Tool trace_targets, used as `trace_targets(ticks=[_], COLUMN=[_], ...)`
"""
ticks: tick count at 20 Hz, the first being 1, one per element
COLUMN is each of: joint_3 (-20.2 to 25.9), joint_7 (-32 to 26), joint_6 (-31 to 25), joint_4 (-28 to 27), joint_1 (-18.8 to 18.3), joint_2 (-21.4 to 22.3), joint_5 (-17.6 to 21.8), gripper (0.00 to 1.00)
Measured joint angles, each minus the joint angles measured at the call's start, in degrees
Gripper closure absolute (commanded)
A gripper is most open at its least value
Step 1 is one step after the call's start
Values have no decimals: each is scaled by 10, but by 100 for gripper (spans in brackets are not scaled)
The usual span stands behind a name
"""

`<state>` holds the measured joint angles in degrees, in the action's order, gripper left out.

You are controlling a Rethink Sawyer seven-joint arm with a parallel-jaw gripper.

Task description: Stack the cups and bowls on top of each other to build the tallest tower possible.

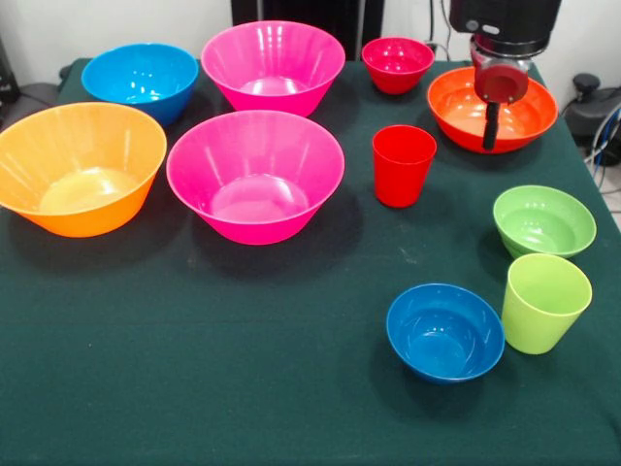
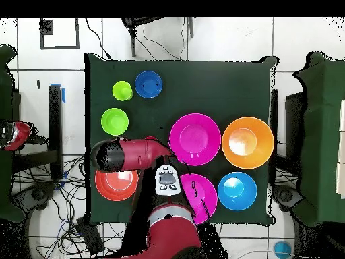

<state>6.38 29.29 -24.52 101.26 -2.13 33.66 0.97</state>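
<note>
My gripper point(image 1: 490, 128) hangs just in front of the wide red-orange bowl point(image 1: 492, 109) at the far right, its tip outside the bowl's rim. The red cup point(image 1: 404, 165) stands upright just left of that bowl. The lime green cup point(image 1: 544, 303) stands at the near right, beside the small blue bowl point(image 1: 445, 332) and the small green bowl point(image 1: 543, 220). The small red bowl point(image 1: 397, 63) sits at the back. Every piece stands alone, none on another. In the overhead view the arm's end point(image 2: 108, 155) covers the gripper and part of the red-orange bowl point(image 2: 116, 187).
Two big pink bowls point(image 1: 255, 175) point(image 1: 272, 63), the yellow-orange bowl point(image 1: 80, 180) and the mid-sized blue bowl point(image 1: 141, 78) fill the left half of the green-clothed table point(image 1: 194, 388). Cables lie off the table's right edge.
</note>
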Motion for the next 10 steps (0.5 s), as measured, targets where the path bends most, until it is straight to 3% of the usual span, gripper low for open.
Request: trace_targets(ticks=[10], joint_3=[-21], joint_7=[70], joint_6=[2], joint_4=[-4], joint_1=[41], joint_2=[-12], joint_5=[0], gripper=[0])
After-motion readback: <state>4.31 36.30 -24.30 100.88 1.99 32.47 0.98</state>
